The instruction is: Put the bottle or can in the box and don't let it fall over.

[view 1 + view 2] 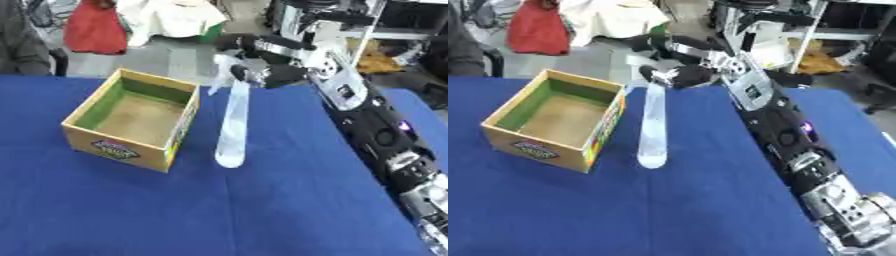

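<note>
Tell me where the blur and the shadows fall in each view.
Left eye view: the bottle smears into a pale streak below the right hand; the box stays fairly crisp. Right eye view: same streak, and the box casts a soft shadow on the blue cloth.

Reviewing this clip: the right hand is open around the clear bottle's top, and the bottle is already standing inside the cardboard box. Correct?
Not quite. The right hand is open around the clear bottle's top, but the bottle is outside the cardboard box, to its right over the blue table. The left eye view shows this.
</note>
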`<state>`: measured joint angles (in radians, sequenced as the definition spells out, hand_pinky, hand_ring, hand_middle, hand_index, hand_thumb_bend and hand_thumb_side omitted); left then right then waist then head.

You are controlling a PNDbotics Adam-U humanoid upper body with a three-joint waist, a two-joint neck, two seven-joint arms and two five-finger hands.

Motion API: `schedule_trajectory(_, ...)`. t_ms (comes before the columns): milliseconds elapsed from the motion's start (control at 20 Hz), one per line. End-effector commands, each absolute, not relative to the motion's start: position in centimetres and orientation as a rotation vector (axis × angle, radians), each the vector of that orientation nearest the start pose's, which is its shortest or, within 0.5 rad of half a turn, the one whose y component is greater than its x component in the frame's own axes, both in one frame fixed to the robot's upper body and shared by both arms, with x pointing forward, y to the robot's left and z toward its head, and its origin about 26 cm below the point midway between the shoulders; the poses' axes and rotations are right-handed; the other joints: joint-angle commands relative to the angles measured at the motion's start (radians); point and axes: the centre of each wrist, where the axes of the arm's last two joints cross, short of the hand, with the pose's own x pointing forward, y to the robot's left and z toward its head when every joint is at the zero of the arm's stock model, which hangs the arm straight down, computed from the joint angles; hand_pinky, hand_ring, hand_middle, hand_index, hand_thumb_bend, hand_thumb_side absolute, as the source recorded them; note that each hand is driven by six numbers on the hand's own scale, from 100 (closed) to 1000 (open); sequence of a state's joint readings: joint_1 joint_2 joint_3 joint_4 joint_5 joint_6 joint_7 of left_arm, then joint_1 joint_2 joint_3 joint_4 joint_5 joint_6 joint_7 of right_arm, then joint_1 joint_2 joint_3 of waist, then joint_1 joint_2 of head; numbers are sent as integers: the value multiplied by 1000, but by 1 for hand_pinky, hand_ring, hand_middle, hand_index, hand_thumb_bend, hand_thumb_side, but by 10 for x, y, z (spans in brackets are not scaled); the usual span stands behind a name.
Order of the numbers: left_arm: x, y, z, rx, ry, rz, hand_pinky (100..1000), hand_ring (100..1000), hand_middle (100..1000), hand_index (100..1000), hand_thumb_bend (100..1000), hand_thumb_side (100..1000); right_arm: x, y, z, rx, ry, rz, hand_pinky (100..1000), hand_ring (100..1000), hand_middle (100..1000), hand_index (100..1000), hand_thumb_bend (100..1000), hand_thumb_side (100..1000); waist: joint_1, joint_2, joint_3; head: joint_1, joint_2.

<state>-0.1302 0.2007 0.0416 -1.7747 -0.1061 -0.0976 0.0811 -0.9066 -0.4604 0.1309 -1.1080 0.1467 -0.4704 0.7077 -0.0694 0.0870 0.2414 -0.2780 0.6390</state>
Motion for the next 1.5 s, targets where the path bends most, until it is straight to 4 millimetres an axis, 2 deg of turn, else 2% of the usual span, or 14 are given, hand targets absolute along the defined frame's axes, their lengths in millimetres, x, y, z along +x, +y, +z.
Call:
schedule_trajectory(50,304,279,97,293,-2025,-195,612,651,597,883,409,729,462,-267,242,-79,-1898,1807,816,1000,1000,1000,100,675,5,-8,4,-12,-14)
schedule_trajectory(250,304,278,97,289,-2026,-194,611,650,597,883,410,729,462,-264,240,-148,-1809,1896,787,1000,1000,1000,100,646,4,-9,7,-20,-16)
schedule_trajectory(400,305,278,98,286,-2026,-195,611,650,597,883,411,728,462,-264,240,-204,-1766,1944,747,1000,1000,979,100,552,4,-9,9,-23,-16)
schedule_trajectory(450,305,278,98,286,-2027,-195,611,650,597,883,412,728,462,-264,241,-222,-1757,1956,724,1000,1000,962,100,509,3,-9,10,-25,-17)
schedule_trajectory(500,305,278,98,286,-2028,-194,611,650,597,883,412,728,462,-264,241,-239,-1751,1965,694,981,971,933,100,428,3,-9,10,-27,-18)
schedule_trajectory(550,305,278,98,286,-2028,-194,611,650,597,883,412,728,462,-264,241,-258,-1748,1971,659,950,940,900,100,336,3,-9,11,-27,-18)
schedule_trajectory(600,305,278,98,285,-2028,-193,611,650,597,883,411,728,462,-264,241,-274,-1748,1975,601,900,895,828,100,214,3,-9,11,-27,-17)
schedule_trajectory(750,305,278,98,285,-2028,-193,611,650,597,883,413,728,462,-266,239,-303,-1769,1962,462,770,751,620,100,198,2,-8,11,-26,-18)
schedule_trajectory(950,305,278,98,286,-2029,-191,611,650,597,884,414,727,462,-269,238,-335,-1821,1920,291,585,575,433,100,198,1,-8,10,-28,-22)
schedule_trajectory(1050,305,278,98,287,-2029,-190,611,649,596,884,415,727,462,-271,238,-347,-1840,1896,211,520,512,410,100,199,1,-9,10,-29,-22)
schedule_trajectory(1200,305,279,98,288,-2028,-189,611,648,596,884,415,727,461,-272,239,-369,-1841,1876,142,471,458,402,100,201,0,-9,10,-30,-19)
schedule_trajectory(1350,305,279,98,291,-2026,-186,611,648,595,884,415,727,458,-275,247,-390,-1856,1877,129,463,439,391,100,200,-1,-12,10,-27,-17)
schedule_trajectory(1500,304,280,97,293,-2023,-185,610,648,595,884,417,727,452,-280,262,-415,-1916,1857,134,464,435,389,100,198,-4,-15,8,-24,-14)
